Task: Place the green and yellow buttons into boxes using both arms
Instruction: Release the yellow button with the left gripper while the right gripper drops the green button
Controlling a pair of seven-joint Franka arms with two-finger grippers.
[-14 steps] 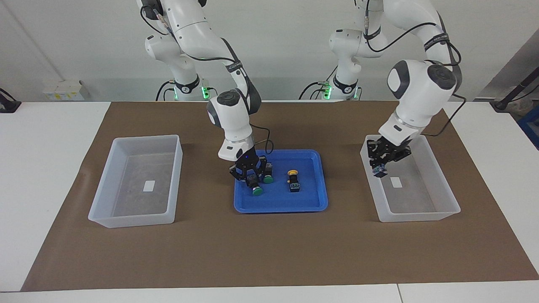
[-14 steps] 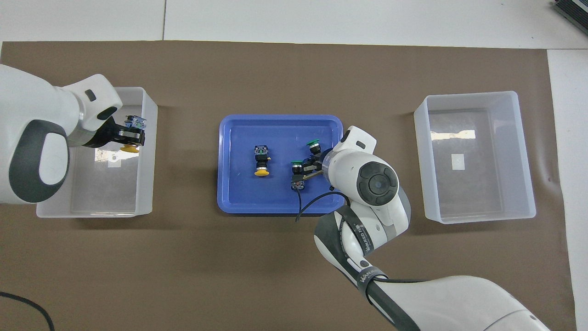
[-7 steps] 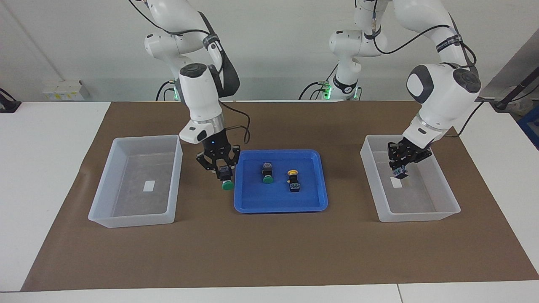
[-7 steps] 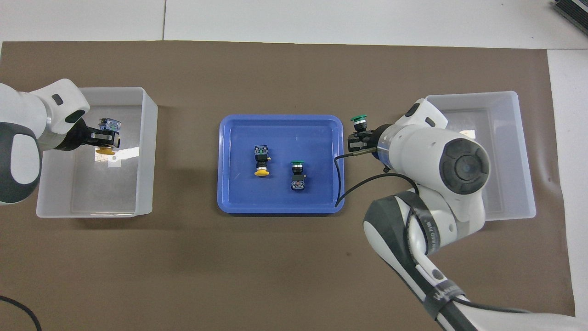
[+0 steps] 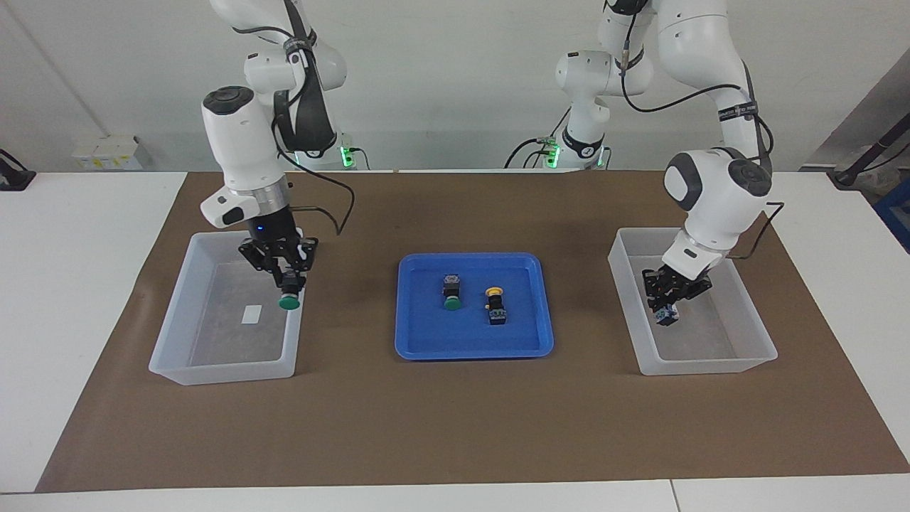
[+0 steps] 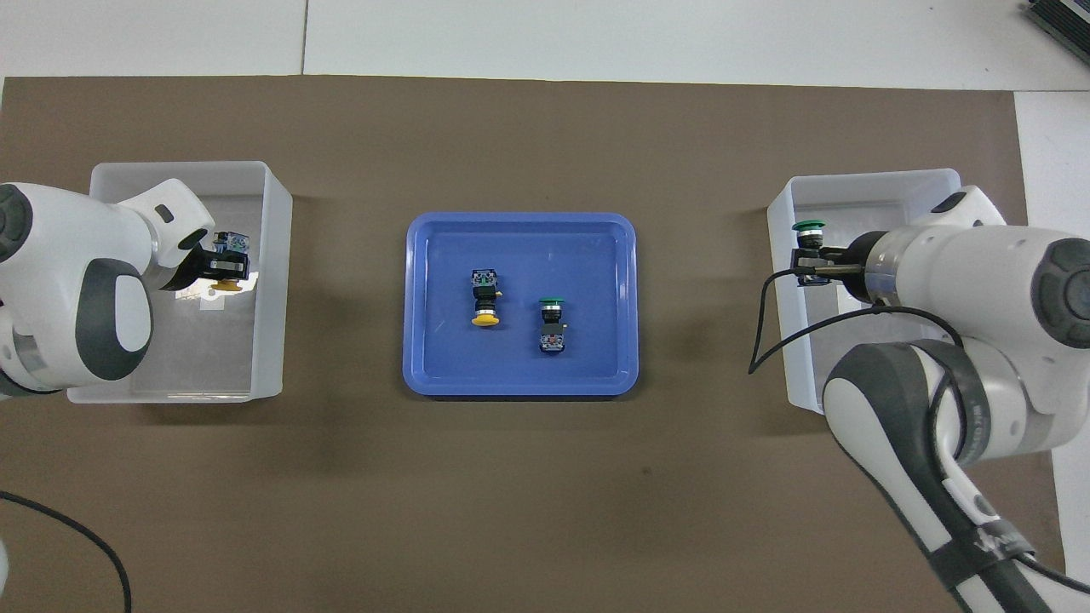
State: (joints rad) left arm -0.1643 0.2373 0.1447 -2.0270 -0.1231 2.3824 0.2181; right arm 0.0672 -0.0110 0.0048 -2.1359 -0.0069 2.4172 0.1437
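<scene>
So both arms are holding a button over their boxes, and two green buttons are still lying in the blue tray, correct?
Not quite. The blue tray holds one green button and one yellow button, as the overhead view shows. The rest stands: the right gripper holds a green-capped button over its box, and the left gripper holds a yellow-capped button in its box.

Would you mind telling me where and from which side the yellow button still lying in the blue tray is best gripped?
Grip the yellow button from above, across its black body: it lies on its side in the blue tray, cap toward the robots, flat flanks exposed.
</scene>
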